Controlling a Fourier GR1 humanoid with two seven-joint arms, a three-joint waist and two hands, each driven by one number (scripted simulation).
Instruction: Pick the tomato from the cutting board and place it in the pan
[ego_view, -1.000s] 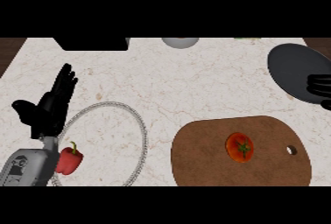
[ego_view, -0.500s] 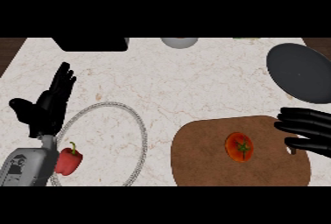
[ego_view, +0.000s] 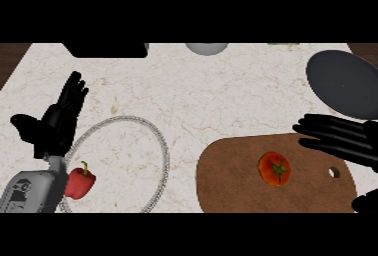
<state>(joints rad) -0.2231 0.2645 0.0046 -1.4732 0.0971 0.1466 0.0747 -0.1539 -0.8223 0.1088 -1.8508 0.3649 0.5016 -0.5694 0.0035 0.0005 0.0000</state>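
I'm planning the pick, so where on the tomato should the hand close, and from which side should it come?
Close across the round sides of the tomato, probably from above and from the right. It lies stem-up on the cutting board with bare board all round, and the right hand hangs open at the board's right edge, fingers pointing toward it. The left hand rests far off.

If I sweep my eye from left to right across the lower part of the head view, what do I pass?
Left hand → red pepper → wire ring → cutting board → tomato → right hand, open above the board's right end.
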